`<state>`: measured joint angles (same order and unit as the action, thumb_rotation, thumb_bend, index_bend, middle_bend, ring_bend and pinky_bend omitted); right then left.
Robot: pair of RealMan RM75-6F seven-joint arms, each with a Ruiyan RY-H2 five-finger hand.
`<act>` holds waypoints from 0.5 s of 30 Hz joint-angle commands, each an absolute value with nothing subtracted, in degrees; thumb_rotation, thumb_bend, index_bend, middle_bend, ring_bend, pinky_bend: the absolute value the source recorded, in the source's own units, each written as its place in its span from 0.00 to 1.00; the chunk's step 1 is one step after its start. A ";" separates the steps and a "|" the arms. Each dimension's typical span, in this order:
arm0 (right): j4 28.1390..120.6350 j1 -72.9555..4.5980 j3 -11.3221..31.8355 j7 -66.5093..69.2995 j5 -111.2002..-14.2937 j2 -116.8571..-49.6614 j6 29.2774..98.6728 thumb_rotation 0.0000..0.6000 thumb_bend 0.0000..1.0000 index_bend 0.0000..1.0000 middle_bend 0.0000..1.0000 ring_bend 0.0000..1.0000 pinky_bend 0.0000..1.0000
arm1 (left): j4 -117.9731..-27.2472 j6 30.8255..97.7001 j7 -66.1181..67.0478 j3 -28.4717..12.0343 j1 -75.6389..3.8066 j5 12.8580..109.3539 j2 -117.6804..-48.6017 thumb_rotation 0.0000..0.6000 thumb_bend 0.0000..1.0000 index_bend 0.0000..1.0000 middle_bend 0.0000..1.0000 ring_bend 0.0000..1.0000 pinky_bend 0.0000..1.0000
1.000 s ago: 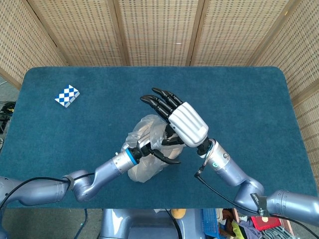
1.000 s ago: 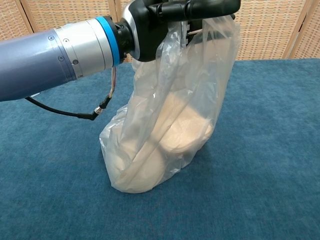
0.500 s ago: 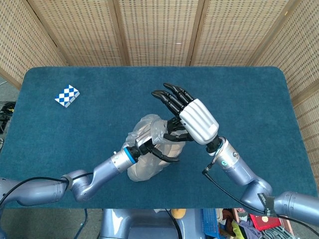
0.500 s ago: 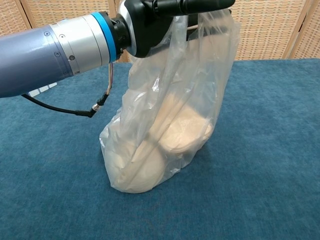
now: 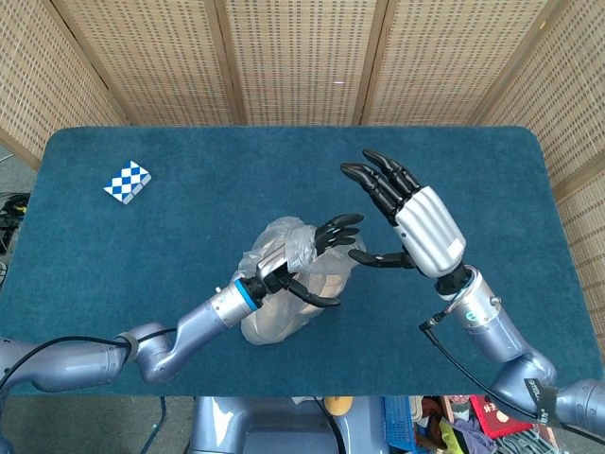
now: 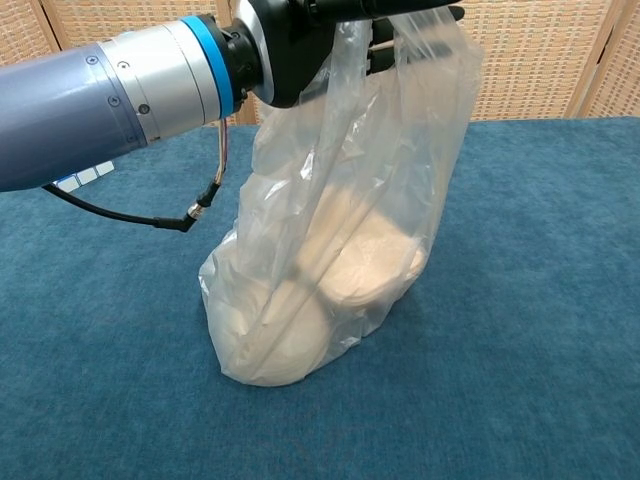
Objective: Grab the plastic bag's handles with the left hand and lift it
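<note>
right hand [image 5: 416, 222] has drawn away rightward, fingers spread, holding nothing; | left hand [image 5: 307, 265] open, plastic bag [image 6: 330, 250] handles looped over it; bag base on table [image 5: 142, 236]

Nothing readable anywhere, honestly. The small card [image 5: 127, 181] in the upper left of the head view just has a blue-and-white checker pattern, no letters or numbers. There's a tag on the cable [image 5: 542, 401] at the lower right edge with some print on it, but it's too tiny to read.
</note>
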<state>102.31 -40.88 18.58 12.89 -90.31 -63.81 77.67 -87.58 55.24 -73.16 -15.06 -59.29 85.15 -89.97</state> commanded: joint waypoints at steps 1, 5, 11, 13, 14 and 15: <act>102.21 -39.80 18.32 13.71 -90.95 -63.04 78.96 1.00 0.06 0.00 0.15 0.04 0.14 | -87.57 55.41 -72.95 -15.12 -59.14 85.06 -89.98 1.00 0.00 0.00 0.00 0.06 0.07; 100.80 -37.36 17.62 14.80 -91.18 -62.35 81.69 1.00 0.06 0.00 0.15 0.04 0.14 | -87.36 56.14 -72.89 -15.32 -58.70 84.83 -90.23 1.00 0.00 0.00 0.00 0.06 0.07; 96.82 -33.56 16.35 18.05 -89.31 -63.09 84.93 1.00 0.05 0.00 0.15 0.04 0.14 | -87.37 56.78 -72.54 -15.54 -58.36 84.98 -90.17 1.00 0.00 0.00 0.00 0.06 0.07; 95.24 -32.34 16.16 19.58 -88.15 -63.46 85.77 1.00 0.05 0.00 0.15 0.04 0.14 | -87.31 57.07 -72.11 -15.63 -58.28 85.15 -90.09 1.00 0.00 0.00 0.00 0.06 0.06; 94.38 -31.75 16.04 20.45 -87.65 -63.63 86.09 1.00 0.05 0.00 0.15 0.04 0.14 | -87.28 57.20 -71.85 -15.70 -58.27 85.24 -90.04 1.00 0.00 0.00 0.00 0.06 0.06; 93.75 -31.26 15.94 20.92 -87.15 -63.75 86.30 1.00 0.05 0.00 0.15 0.04 0.14 | -87.28 57.27 -71.71 -15.75 -58.26 85.28 -90.01 1.00 0.00 0.00 0.00 0.06 0.06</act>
